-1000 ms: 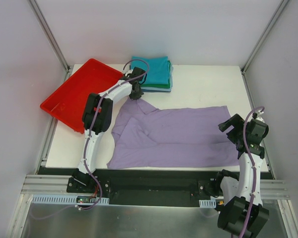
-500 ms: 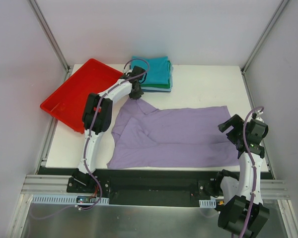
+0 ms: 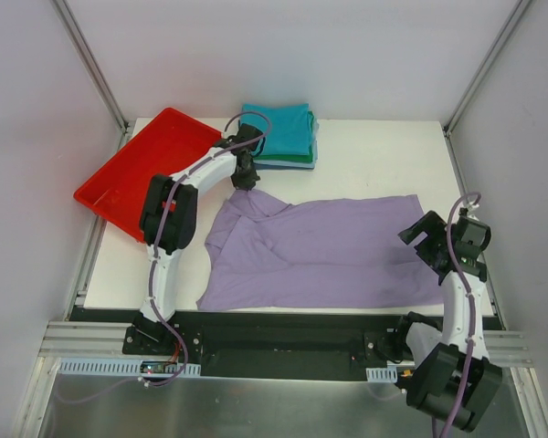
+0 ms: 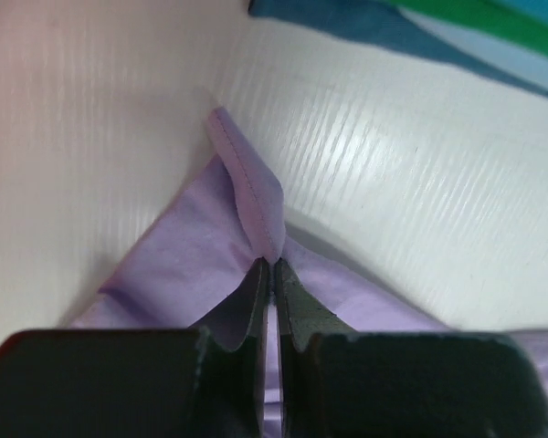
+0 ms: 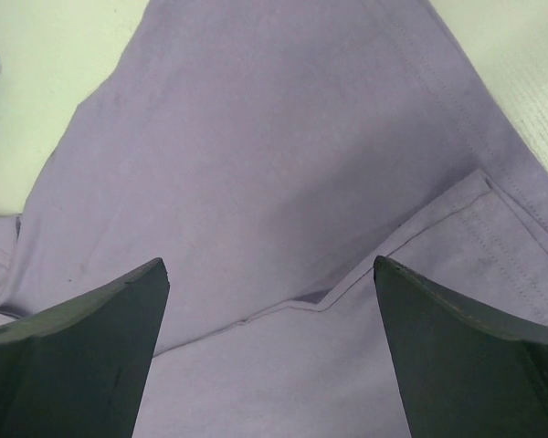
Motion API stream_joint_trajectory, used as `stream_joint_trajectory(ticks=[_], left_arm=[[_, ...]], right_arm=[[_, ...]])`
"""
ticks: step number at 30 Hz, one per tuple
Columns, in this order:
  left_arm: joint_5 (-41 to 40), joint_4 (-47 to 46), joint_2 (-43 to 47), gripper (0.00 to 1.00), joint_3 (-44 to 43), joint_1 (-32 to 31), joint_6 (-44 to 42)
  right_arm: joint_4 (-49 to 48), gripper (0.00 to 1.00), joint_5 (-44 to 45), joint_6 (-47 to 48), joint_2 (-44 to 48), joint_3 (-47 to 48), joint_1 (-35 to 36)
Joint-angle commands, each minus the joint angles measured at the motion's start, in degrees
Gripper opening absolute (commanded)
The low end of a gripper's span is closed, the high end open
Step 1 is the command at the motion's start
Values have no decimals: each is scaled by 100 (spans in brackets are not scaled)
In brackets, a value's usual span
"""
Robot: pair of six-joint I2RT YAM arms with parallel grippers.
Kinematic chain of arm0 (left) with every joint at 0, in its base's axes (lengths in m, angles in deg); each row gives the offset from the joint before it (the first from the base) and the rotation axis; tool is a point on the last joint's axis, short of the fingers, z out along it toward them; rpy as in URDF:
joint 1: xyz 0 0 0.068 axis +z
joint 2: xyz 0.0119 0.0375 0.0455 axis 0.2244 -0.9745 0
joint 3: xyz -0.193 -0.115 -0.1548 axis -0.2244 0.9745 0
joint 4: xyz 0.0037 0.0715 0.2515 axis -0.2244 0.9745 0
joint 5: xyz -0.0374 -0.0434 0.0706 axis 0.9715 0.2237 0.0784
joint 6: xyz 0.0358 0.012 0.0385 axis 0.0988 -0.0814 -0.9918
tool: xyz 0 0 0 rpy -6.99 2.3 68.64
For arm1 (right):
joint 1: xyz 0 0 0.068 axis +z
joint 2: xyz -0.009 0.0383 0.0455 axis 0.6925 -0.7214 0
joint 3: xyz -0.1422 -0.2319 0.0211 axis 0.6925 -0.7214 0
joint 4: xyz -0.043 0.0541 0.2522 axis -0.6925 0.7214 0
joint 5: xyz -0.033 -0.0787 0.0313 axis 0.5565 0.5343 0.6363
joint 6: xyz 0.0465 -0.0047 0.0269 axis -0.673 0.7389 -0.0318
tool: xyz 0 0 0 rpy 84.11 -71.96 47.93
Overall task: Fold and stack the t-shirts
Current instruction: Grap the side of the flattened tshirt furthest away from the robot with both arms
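**Right gripper** (image 5: 269, 266), near side, about 4 o'clock on the white ribbed table (image 3: 374, 160). I am hanging it low over the right end of the lavender-purple short-sleeved cotton t-shirt (image 3: 320, 251). Its fingers (image 5: 91, 347) are standing wide apart and gripping nothing. A stitched hem seam (image 5: 420, 237) is lying flat just below them.

**Shirt.** It is lying spread across mid-table, long axis 9 to 3 o'clock, and wrinkling softly at the left end.

**Left gripper** (image 4: 272, 274), about 11 o'clock. I am pinching a folded corner of the shirt, jaws pressed together on the cloth, with a small peak of hem standing up past the tips.

**Step in hand, my judgement.** I am folding this far-left corner over the body. To do it well:
- lift only until the cloth clears the table;
- carry it in a low arc toward 5 o'clock;
- close the right gripper on the matching hem so both ends travel together, or the crease will skew.

**Edges and room.**
- The shirt's near hem is running close along the table's near edge, so a pull toward 6 o'clock risks spilling it over.
- The stack of folded teal, green, light-blue and navy tees (image 3: 279, 132) is sitting at 12 o'clock, near my left gripper and apart from the shirt.
- The red plastic tray (image 3: 137, 164) is lying at 10 o'clock.
- Open table is showing from 1 to 2 o'clock.
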Motion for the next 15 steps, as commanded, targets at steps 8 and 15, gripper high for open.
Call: stream_joint_trajectory(ticks=[8,15], left_arm=[[429,196,436,0,116,45,-61],[394,196,-29,0,-445,63,-122]], right_arm=[[-59,97,496,-127,-2272,1759,249],[406,93,970,294,-4546,3710,495]])
